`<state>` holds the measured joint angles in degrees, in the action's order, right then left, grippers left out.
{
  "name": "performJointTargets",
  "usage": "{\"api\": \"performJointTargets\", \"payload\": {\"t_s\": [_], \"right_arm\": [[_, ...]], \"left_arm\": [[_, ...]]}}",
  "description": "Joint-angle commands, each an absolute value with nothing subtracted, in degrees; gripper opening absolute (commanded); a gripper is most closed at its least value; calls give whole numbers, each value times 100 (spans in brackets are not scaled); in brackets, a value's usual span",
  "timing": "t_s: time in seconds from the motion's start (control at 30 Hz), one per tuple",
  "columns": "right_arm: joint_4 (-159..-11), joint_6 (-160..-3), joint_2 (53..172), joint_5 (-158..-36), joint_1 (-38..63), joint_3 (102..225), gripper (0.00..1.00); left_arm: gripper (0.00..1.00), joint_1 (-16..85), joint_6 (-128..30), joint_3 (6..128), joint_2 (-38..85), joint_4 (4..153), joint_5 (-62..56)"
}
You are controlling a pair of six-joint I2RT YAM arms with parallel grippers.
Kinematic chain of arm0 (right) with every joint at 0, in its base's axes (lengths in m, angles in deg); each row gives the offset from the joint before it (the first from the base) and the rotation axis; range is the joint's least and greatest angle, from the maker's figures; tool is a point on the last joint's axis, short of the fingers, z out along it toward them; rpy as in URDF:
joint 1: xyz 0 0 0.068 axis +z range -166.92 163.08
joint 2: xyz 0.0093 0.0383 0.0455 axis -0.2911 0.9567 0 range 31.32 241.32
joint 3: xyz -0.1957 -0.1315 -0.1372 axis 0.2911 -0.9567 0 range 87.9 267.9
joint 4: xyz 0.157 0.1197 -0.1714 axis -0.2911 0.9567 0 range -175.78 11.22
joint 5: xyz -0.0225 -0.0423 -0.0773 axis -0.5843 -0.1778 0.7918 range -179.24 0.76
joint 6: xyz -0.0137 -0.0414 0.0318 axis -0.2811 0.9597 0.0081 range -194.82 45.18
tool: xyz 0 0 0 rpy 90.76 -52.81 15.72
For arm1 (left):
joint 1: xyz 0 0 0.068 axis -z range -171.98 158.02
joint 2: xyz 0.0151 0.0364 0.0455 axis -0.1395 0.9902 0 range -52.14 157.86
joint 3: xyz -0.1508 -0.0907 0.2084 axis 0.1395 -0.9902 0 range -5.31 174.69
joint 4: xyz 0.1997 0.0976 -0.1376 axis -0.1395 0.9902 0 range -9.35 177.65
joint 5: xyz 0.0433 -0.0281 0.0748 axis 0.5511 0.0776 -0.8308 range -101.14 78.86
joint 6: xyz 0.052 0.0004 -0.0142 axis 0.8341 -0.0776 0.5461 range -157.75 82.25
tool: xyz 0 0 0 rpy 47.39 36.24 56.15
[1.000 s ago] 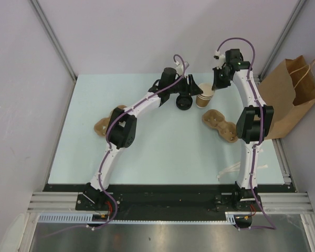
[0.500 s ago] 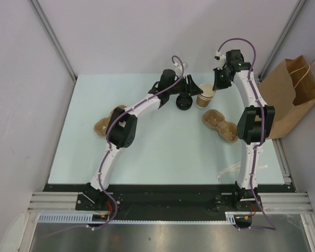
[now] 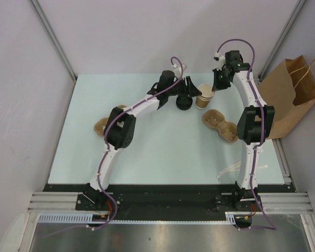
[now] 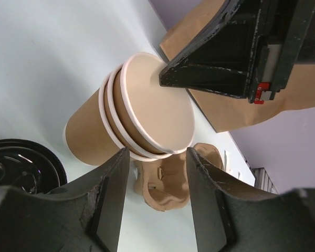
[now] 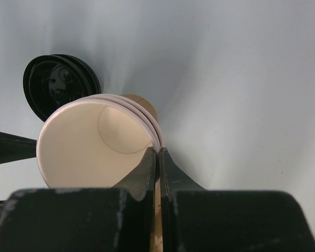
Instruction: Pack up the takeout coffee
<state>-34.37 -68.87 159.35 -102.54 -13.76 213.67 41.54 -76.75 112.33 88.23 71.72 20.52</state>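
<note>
Your right gripper (image 5: 157, 156) is fully closed, tips pinching the cup (image 5: 89, 149) by its wall at the rim. One finger sits inside against the cream lining, the other outside. The pinch is on the far-right side of the rim, seen from above.

Your left gripper (image 4: 157, 152) is about half open and has hold of nothing. Its fingers (image 4: 113, 199) come in from the left at rim height, one tip on either side of the cup's top. Can't tell whether either tip touches the paper.

Cup orientation: upright or near enough, mouth up, long axis vertical, base down at the table (image 3: 147, 152). The left wrist view shows three rolled rims stacked one inside the other, so it looks like nested cups rather than one.

Cup position: near the far edge of the table, right of the middle, between your two grippers.

Around it:
- A black lid (image 3: 184, 103) lies flat just beside the cup on its left.
- A brown two-hole tray (image 3: 220, 125) is nearer to you and a bit right of the cup, apart from it.
- A second tray (image 3: 101, 126) is towards the left edge, partly hidden under your left arm (image 3: 136, 107).
- A brown paper bag (image 3: 289, 100) is at the right edge by the far corner, hanging partly off the table.
</note>
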Motion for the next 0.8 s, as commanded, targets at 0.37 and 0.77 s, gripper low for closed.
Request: {"api": "performJointTargets", "payload": {"t_s": [0.37,0.77], "right_arm": [[-3700,-6955,15464,-10296,-1323,21253,0],[-3613,-7025,15481,-10462,-1349,21323,0]], "left_arm": [[52,4177,-7712,11281,8364,6870,2050],[52,4221,-7958,11457,8628,6747,2138]]}}
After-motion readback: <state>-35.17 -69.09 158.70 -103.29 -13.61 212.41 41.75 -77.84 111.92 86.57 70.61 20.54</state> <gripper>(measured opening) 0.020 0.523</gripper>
